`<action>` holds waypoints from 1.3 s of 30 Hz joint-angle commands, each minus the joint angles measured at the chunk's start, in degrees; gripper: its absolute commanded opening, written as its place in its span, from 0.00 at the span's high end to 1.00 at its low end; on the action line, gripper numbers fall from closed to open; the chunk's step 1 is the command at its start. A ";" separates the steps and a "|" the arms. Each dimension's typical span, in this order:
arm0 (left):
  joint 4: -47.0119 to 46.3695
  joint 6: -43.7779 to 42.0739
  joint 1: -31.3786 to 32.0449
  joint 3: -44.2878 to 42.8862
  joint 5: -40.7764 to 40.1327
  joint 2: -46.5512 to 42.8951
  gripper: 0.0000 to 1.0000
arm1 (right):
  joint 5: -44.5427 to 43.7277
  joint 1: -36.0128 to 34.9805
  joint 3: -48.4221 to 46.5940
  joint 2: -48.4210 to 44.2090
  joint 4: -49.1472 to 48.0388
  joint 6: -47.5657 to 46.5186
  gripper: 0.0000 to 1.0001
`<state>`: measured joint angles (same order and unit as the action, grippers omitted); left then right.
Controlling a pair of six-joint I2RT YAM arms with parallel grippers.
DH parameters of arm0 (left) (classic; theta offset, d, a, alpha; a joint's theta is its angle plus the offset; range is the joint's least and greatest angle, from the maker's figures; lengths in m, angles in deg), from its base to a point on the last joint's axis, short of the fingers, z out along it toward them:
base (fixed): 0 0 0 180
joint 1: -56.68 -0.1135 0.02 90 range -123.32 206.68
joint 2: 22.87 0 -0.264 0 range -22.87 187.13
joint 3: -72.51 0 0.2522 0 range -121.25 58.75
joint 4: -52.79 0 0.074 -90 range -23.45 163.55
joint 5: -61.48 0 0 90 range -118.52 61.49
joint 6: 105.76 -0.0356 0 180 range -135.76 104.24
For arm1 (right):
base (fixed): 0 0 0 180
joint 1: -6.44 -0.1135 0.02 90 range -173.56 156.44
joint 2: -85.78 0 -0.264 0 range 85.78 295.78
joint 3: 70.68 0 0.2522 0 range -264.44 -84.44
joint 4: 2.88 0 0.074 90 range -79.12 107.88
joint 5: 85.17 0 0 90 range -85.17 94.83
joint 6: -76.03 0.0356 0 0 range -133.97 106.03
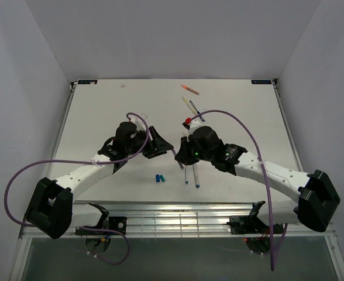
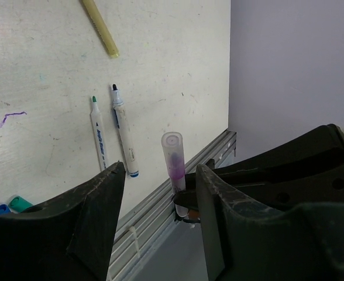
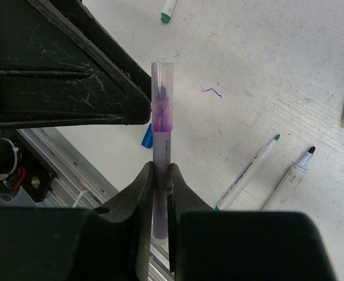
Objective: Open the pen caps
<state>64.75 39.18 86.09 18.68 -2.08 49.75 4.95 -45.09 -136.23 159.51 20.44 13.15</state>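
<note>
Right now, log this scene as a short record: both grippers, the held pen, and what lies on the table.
right gripper: shut on the purple pen, gripping its barrel
cap state: clear cap on the purple pen, not yet off
left gripper: open, fingers either side of the clear cap, not closed on it
uncapped on table: green-tipped pen and dark-tipped pen, side by side
loose caps: blue cap and teal cap, lying together
farther back: yellow pen, orange pen
</note>
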 commanded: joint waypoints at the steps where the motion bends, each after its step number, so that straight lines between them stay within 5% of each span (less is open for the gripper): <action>1: -2.06 1.13 -0.23 -1.41 -0.25 -0.82 0.38 | -0.74 -0.42 0.11 -1.05 -2.62 0.49 0.92; 17: -3.82 2.02 -0.23 -2.11 0.63 2.35 0.49 | 4.10 -0.59 -0.15 1.76 -7.19 0.92 0.92; 27: -3.91 2.02 -0.23 -2.55 0.98 2.35 0.72 | 4.54 -0.77 0.81 2.03 -8.15 1.27 0.92; 31: -3.47 2.10 -0.23 -2.38 1.25 2.09 0.97 | 4.80 -0.77 0.64 2.55 -8.86 1.01 0.91; 32: -3.30 2.02 -0.23 -2.38 1.25 1.91 1.00 | 4.71 -0.77 0.20 2.99 -8.86 1.01 0.84; 39: -2.33 2.63 -0.23 -2.29 1.07 0.77 1.00 | 6.12 -0.77 -2.26 6.59 -8.86 0.57 0.74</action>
<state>63.06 41.54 85.82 17.74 -2.12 52.63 9.78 -45.46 -136.12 164.28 13.40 14.13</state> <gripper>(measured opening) 0.244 0.253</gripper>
